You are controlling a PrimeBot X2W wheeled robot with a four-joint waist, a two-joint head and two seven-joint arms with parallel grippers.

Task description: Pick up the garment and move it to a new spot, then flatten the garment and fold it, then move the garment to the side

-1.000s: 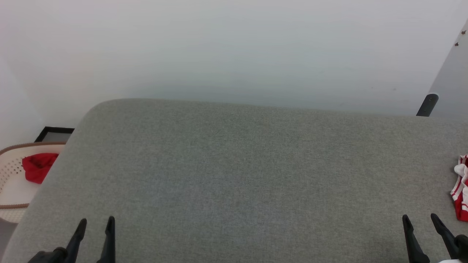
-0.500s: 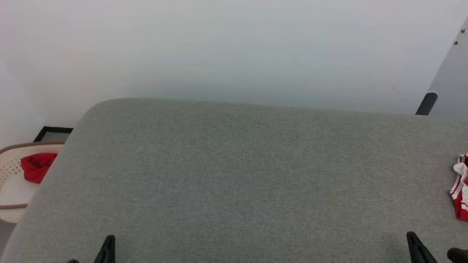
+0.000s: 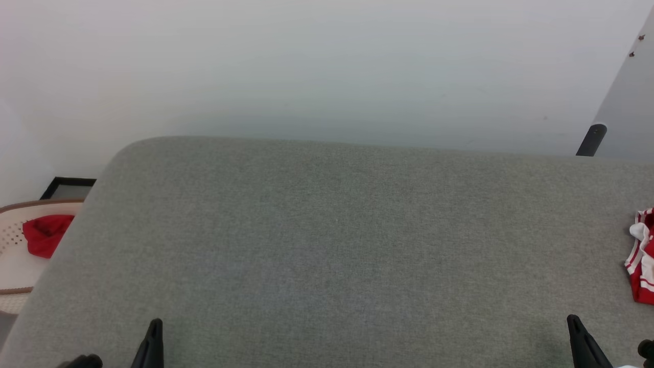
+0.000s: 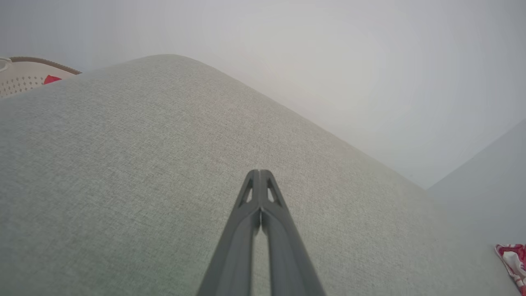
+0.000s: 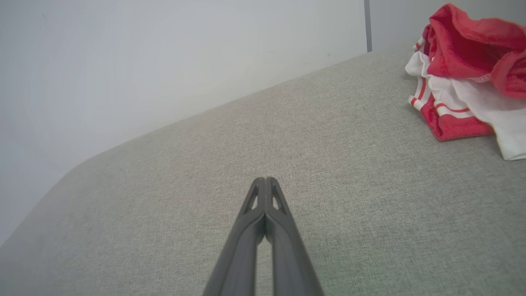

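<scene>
The garment (image 3: pixel 643 255), red with white parts and red-white striped trim, lies crumpled at the right edge of the grey upholstered surface (image 3: pixel 337 240). In the right wrist view the garment (image 5: pixel 464 78) is a bunched heap at the upper right, well apart from my fingers. My right gripper (image 5: pixel 265 181) is shut with nothing in it and hovers over bare fabric; its dark tip (image 3: pixel 573 322) shows at the lower right of the head view. My left gripper (image 4: pixel 259 173) is shut and empty too, its tip (image 3: pixel 155 326) at the lower left. A corner of the garment (image 4: pixel 513 261) shows far right.
A cream perforated basket (image 3: pixel 13 266) with a small plain red cloth (image 3: pixel 43 239) stands on the floor beyond the surface's left edge. A black frame (image 3: pixel 66 186) leans behind it. A pale wall runs along the back, with a dark post (image 3: pixel 591 139) at the right.
Both grippers have gone from open to shut and dropped lower in the head view. The camera has shifted slightly, so the whole scene slid left.
</scene>
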